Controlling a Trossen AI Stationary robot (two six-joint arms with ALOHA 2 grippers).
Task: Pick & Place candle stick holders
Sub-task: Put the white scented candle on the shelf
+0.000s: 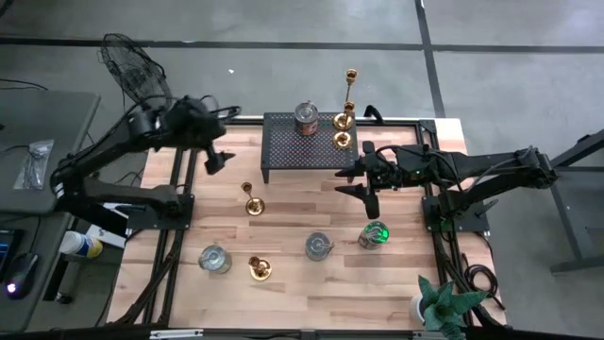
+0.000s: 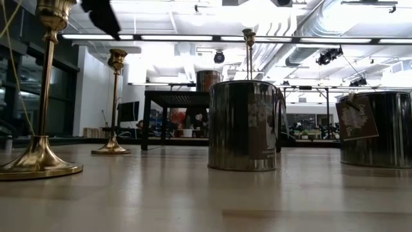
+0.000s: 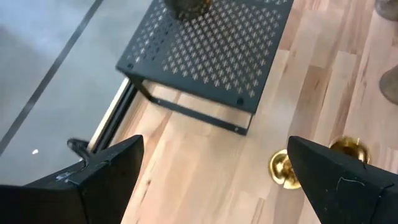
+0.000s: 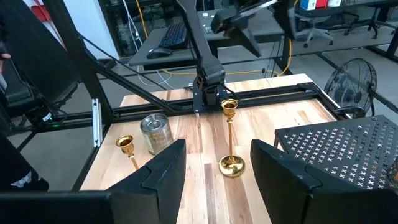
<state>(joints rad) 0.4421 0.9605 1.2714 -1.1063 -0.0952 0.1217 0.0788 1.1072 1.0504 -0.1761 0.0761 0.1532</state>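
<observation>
A silvery cup (image 1: 306, 117) and two brass candlesticks (image 1: 343, 130) stand on the black perforated stand (image 1: 307, 151). On the wood stand a brass candlestick (image 1: 252, 200), another brass one (image 1: 260, 269) and three silvery cups (image 1: 215, 258) (image 1: 319, 246) (image 1: 375, 235). My left gripper (image 1: 215, 156) hangs open above the table's far left, left of the stand, fingers wide apart (image 3: 211, 180). My right gripper (image 1: 354, 179) is open at the stand's near right corner, pointing toward the table's left. Between its fingers (image 4: 217, 168) nothing sits; the brass candlestick (image 4: 230, 140) stands farther off.
A green potted plant (image 1: 444, 302) stands at the near right corner. A fan (image 1: 132, 66) stands off the table at the far left. Bare wood (image 1: 302, 203) lies between the stand and the near row of holders.
</observation>
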